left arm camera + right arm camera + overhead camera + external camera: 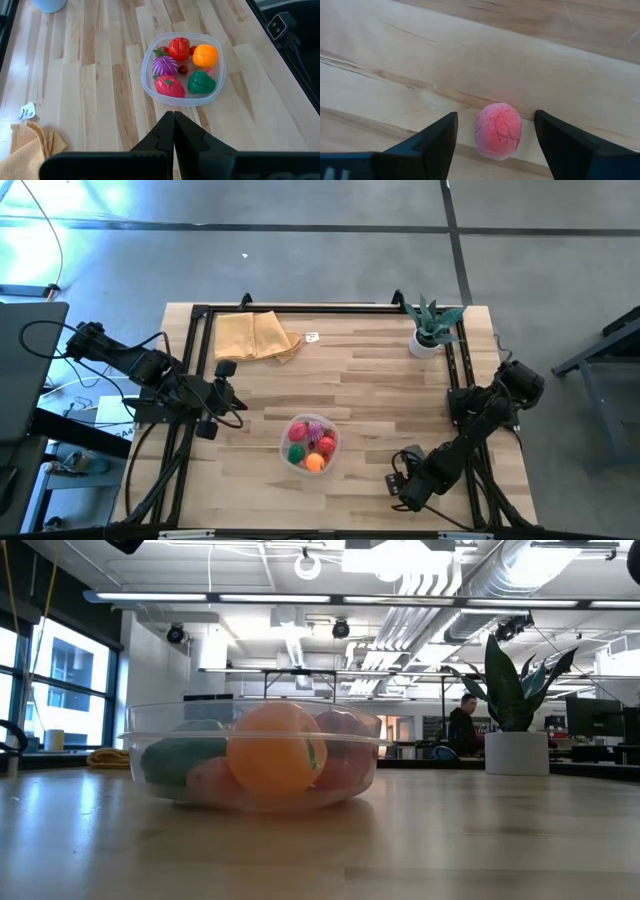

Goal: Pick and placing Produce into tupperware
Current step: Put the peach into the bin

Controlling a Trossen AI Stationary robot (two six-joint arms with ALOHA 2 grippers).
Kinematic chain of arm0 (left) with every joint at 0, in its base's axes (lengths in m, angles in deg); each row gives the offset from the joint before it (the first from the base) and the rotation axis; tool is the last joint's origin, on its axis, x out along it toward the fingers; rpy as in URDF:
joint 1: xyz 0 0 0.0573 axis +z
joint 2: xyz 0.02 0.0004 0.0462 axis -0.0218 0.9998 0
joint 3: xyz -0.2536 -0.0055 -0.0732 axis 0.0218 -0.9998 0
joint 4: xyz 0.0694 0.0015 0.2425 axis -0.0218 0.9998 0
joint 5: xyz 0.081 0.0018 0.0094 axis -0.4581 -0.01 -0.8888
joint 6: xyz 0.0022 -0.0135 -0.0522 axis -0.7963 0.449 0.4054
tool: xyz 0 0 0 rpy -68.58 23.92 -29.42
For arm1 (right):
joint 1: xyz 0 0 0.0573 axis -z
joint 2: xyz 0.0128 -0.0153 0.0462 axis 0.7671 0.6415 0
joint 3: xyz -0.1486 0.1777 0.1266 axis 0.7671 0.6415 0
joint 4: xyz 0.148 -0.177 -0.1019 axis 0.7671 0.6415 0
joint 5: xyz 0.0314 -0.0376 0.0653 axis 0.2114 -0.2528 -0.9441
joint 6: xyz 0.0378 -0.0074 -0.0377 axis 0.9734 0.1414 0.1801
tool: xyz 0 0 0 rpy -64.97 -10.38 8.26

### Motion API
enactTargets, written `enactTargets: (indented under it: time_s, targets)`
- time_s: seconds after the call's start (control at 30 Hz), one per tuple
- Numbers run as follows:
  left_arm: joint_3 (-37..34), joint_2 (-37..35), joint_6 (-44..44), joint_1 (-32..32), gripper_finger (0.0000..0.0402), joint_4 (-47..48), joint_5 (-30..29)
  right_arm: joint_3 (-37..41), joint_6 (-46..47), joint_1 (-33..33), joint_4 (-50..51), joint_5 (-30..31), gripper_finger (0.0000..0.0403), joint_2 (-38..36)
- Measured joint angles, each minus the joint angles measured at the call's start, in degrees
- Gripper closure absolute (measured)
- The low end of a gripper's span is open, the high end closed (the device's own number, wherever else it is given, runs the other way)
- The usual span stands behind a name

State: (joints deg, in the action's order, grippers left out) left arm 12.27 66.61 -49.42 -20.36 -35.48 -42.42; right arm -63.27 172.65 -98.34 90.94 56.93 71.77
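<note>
Produce: small pink wrinkled toy fruit (498,131) sits between right gripper's (496,142) spread fingers, at 4 o'clock from clear round-cornered plastic tupperware (334,448). Pick step; next: pinch, lift. Left gripper (174,131) pressed together, idle.

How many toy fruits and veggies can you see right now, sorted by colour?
Red toy produce: about 5, in the clear plastic tupperware
Orange round toy fruit: 1, in the tupperware
Green toy vegetable: 1, in the tupperware
Purple ribbed toy vegetable: 1, in the tupperware
Pink wrinkled toy fruit: 1, on the wooden table between the open right pincer fingers
Total: about 9
</note>
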Motion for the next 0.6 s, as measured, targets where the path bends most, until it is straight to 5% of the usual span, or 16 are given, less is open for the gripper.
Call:
enactTargets:
  time_s: [0.6]
  targets:
    - [0.0, 0.0, 0.0, 0.0, 0.0401, 0.0, 0.0, 0.1, -3.6, 2.4, 0.5, -3.4, 0.0207, 0.1]
